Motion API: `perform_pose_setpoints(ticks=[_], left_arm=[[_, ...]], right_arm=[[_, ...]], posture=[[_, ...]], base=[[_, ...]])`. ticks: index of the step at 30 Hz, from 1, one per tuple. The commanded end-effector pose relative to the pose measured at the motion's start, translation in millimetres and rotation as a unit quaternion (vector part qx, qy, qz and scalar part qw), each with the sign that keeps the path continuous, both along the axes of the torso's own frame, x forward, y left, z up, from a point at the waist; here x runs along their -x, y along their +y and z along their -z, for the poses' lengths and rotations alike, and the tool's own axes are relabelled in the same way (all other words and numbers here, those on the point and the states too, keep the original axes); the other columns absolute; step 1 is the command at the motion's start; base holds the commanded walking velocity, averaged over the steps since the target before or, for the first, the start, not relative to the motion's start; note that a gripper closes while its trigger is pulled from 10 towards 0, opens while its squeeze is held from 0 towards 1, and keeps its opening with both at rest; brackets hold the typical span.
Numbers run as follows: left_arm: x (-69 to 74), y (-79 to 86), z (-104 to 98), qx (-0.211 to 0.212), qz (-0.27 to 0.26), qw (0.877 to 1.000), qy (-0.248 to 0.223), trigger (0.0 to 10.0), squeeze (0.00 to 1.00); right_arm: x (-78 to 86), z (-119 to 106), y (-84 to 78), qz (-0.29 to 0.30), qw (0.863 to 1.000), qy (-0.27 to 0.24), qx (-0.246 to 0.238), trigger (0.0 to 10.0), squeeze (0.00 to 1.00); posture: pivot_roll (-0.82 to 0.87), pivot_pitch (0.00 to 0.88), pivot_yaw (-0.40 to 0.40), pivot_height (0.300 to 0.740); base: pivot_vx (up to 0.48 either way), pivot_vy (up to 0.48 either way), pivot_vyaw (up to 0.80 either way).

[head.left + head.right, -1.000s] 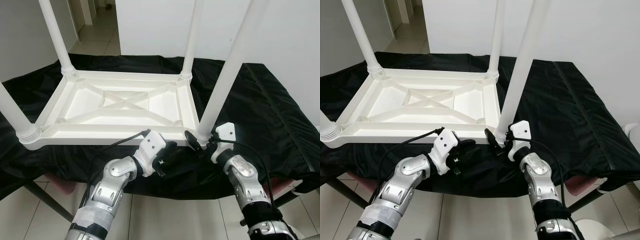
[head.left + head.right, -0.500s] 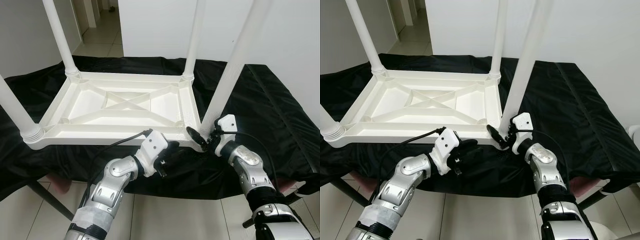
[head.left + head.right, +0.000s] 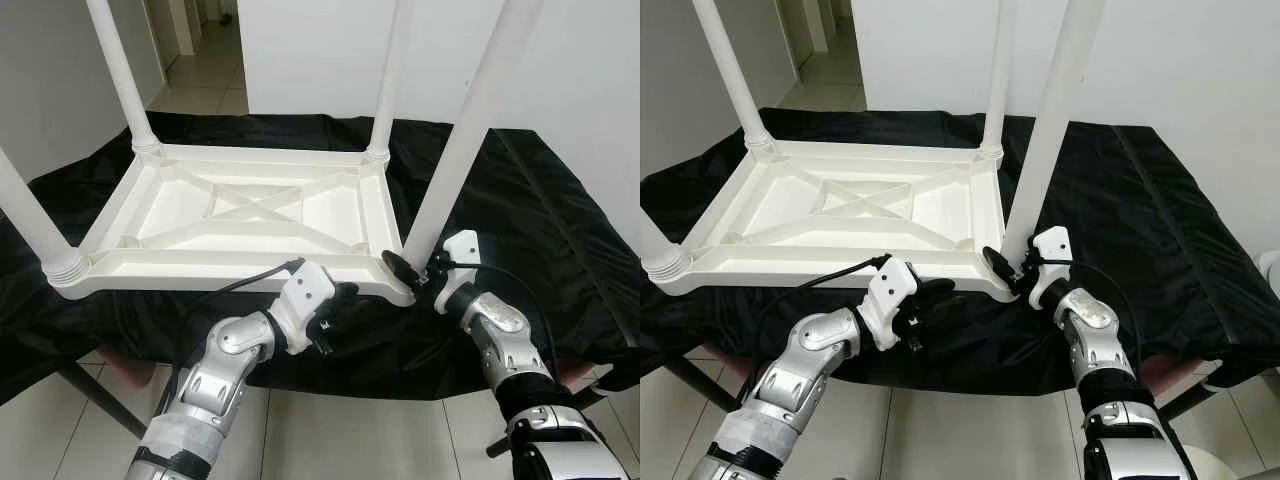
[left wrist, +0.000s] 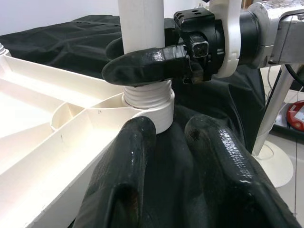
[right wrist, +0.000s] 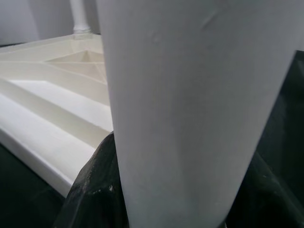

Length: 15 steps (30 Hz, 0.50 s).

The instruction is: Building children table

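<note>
A white plastic children's table (image 3: 230, 275) lies upside down on a black cloth, with its legs pointing up. My right gripper (image 3: 412, 272) is at the base of the near right leg (image 3: 455, 150), one black finger (image 4: 147, 64) lying across the leg just above its threaded collar (image 4: 147, 95). In the right wrist view the leg (image 5: 190, 95) sits between the fingers. My left gripper (image 3: 335, 310) hangs just below the table's front edge, pointing at that corner, open with nothing between its fingers (image 4: 118, 190).
The black cloth (image 3: 520, 200) covers a low stand and drapes over its front edge. Pale tiled floor (image 3: 330, 440) lies below my arms. A white wall stands behind, with a corridor at the far left. A white round base (image 4: 275, 166) stands on the floor.
My right gripper has shifted slightly up and right around the leg's base, and its forearm has swung outward. The left arm has hardly moved.
</note>
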<state>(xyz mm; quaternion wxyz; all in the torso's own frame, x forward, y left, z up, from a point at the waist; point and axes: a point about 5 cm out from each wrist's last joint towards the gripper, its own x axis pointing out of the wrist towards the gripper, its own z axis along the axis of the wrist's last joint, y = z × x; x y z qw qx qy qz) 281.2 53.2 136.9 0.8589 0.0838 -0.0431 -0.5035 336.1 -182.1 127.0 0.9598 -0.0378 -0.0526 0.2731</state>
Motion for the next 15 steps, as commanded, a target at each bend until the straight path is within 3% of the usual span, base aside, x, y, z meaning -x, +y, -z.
perform_pose_setpoints(ticks=[1, 2, 7, 10, 14, 15], left_arm=[[0.2, -1.0, 1, -0.003, -0.002, 1.000, 0.003, 10.0, 0.00], [-0.3, -1.1, 1, -0.001, -0.003, 1.000, 0.004, 10.0, 0.00], [-1.0, -1.1, 1, 0.001, -0.005, 1.000, 0.005, 10.0, 0.00], [-0.5, -0.9, 2, 0.003, -0.008, 1.000, 0.007, 10.0, 0.00], [-0.6, -0.5, 2, 0.004, -0.010, 1.000, 0.007, 10.0, 0.00], [-0.8, 0.0, 3, 0.004, -0.011, 1.000, 0.008, 10.0, 0.00]], right_arm=[[3.2, 10, 1.0, 0.012, 1.000, 0.024, -0.007, 10.0, 0.00], [3.7, 6, 6.2, 0.053, 0.998, 0.017, -0.014, 10.0, 0.00], [5.3, 3, 10.9, 0.109, 0.994, 0.009, -0.018, 10.0, 0.00], [12.1, 7, 17.7, 0.185, 0.981, 0.025, -0.050, 10.0, 0.00], [16.8, 12, 21.5, 0.220, 0.974, 0.032, -0.048, 10.0, 0.00], [21.2, 16, 25.2, 0.250, 0.966, 0.038, -0.047, 10.0, 0.00]], posture=[[0.03, 0.000, 0.002, 0.740], [0.02, 0.000, -0.007, 0.740], [0.02, 0.000, -0.012, 0.740], [0.02, 0.000, -0.018, 0.740], [0.02, 0.000, -0.019, 0.740], [0.02, 0.000, -0.019, 0.740]], base=[[0.000, 0.000, 0.00], [0.000, 0.000, 0.00], [0.000, 0.000, 0.00], [0.000, 0.000, 0.00], [0.000, 0.000, 0.00], [0.000, 0.000, 0.00]])
